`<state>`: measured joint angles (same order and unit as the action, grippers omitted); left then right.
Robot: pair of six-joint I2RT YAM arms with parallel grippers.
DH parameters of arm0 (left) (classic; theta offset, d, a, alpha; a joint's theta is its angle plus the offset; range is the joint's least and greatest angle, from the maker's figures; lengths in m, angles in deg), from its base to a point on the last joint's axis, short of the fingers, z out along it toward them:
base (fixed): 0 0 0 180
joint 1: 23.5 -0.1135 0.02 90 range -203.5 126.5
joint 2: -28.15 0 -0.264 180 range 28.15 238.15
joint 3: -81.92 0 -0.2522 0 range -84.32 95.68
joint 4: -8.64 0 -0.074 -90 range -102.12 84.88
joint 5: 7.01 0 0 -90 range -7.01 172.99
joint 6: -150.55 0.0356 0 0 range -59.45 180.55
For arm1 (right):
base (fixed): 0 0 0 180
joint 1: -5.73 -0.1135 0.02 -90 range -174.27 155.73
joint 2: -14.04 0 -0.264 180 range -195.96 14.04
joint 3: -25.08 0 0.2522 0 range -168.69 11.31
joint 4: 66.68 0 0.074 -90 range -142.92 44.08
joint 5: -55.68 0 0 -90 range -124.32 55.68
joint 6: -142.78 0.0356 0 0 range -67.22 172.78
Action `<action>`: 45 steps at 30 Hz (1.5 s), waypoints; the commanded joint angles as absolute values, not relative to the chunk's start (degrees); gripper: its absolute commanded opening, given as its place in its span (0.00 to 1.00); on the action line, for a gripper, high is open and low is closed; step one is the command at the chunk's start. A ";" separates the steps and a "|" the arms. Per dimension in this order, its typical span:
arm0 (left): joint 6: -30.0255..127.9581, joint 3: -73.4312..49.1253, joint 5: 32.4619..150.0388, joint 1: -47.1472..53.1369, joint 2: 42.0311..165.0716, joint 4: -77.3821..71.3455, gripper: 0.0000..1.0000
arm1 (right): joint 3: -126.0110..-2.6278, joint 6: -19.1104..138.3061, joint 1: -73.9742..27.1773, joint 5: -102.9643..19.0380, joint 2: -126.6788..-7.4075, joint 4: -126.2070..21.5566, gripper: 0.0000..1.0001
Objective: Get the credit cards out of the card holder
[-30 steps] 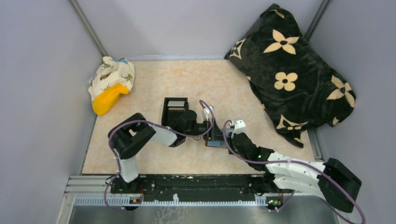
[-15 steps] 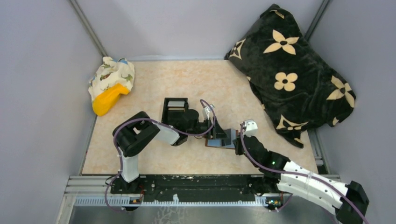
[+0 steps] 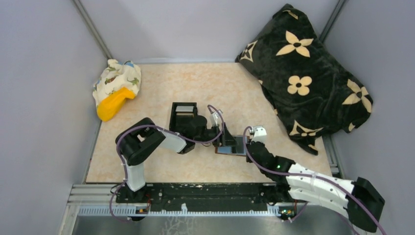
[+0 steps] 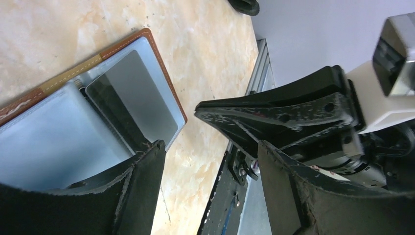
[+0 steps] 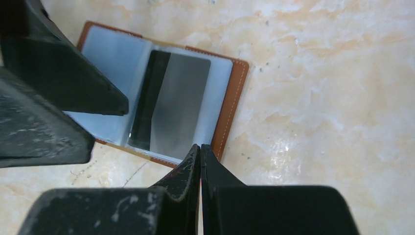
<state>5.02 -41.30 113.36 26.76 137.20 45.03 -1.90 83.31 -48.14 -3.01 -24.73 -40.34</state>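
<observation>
The reddish-brown leather card holder (image 5: 219, 88) lies open on the beige marbled counter (image 5: 318, 98) — a dark grey card (image 5: 171, 100) sleeved inside. Left end effector (image 4: 210, 147) above it, spread wide, empty; right end effector (image 5: 199, 147) pinched closed — empty — at its near edge.

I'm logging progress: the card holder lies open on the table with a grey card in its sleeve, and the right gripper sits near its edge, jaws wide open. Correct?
Not quite. The right gripper is shut, fingers pressed together, as the right wrist view shows. The rest holds: the card holder lies open on the table with a grey card in its sleeve.
</observation>
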 commanded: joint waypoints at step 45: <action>11.57 -41.46 103.87 25.19 136.16 31.15 0.75 | -1.87 90.09 -40.61 -14.26 -39.99 -53.50 0.00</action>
<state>7.55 -42.74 108.44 25.31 136.72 37.60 -1.70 89.43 -41.21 -13.66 -40.79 -54.68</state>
